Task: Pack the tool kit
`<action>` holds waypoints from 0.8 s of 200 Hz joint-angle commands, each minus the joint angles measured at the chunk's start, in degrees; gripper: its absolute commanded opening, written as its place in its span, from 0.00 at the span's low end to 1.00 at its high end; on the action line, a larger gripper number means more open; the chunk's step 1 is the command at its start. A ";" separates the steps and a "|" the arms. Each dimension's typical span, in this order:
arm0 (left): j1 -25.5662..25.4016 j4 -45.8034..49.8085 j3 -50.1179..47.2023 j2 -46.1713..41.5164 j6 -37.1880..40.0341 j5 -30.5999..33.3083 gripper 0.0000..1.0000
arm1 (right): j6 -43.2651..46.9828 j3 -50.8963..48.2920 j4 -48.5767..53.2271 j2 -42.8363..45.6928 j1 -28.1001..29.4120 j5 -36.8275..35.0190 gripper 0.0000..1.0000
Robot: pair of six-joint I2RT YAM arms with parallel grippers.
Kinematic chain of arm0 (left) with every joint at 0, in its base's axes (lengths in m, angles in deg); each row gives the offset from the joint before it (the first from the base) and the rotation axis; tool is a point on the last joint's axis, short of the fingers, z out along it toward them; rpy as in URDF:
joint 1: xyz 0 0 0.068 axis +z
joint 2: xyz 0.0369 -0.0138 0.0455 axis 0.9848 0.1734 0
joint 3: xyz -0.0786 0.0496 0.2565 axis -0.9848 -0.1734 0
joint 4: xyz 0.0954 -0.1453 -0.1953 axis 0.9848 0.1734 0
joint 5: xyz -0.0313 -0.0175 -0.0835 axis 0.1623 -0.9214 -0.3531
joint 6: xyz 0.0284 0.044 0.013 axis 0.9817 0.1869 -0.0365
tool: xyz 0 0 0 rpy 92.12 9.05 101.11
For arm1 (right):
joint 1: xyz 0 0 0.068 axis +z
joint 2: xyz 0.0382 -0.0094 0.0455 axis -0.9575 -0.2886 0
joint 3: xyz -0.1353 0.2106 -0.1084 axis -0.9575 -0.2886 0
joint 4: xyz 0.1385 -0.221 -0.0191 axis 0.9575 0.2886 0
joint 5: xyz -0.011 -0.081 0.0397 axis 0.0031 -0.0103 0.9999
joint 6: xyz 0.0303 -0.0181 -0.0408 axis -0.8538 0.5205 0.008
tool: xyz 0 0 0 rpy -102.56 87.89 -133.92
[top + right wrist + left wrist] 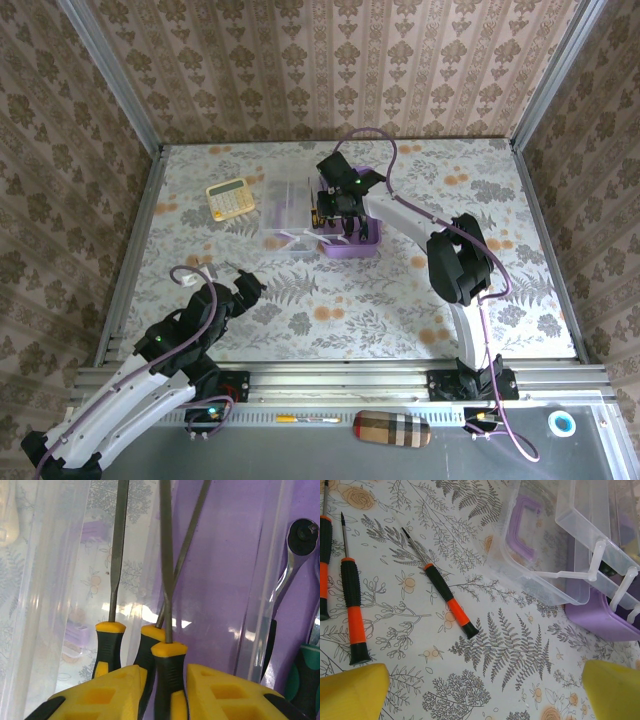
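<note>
Tool kit [290,215]: small translucent purple base [605,622], clear lid [545,570] swung open beside it, purple handle [522,527] on the lid. Sits at the far middle of the table [510,660], right of a yellow calculator [230,197]. Three black-orange screwdrivers [352,610] loose on the table; three black-yellow-handled screwdrivers [111,647] at the box. In the base, one ratchet wrench [300,545] and one green-handled tool [302,680]. Left gripper [480,695]: fingers wide apart, empty. Right gripper [167,680]: fingers flanking the rightmost black-yellow handle; clamped or loose, cannot tell.
</note>
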 commanded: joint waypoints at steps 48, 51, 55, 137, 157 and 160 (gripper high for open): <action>0.43 -0.71 1.55 0.20 -0.28 -0.74 1.00 | 0.45 0.20 0.22 5.22 -0.16 -0.78 0.34; 0.43 -0.78 1.55 0.18 -0.23 -0.75 1.00 | 0.51 0.04 0.22 5.73 -0.16 -0.77 0.34; 0.48 -0.86 1.46 0.22 -0.27 -0.81 1.00 | 0.54 -0.14 0.14 6.08 -0.16 -0.77 0.34; 0.43 -13.48 -0.21 6.19 4.73 -6.93 1.00 | 1.84 -20.05 -1.35 26.21 -5.43 -7.58 0.36; 0.35 -19.46 -0.16 11.21 6.11 -10.31 1.00 | 0.13 -29.73 -2.41 32.72 -11.27 -8.86 0.42; 0.35 -20.38 -0.20 11.90 6.32 -11.07 1.00 | -0.19 -31.31 -2.57 33.67 -12.29 -8.98 0.43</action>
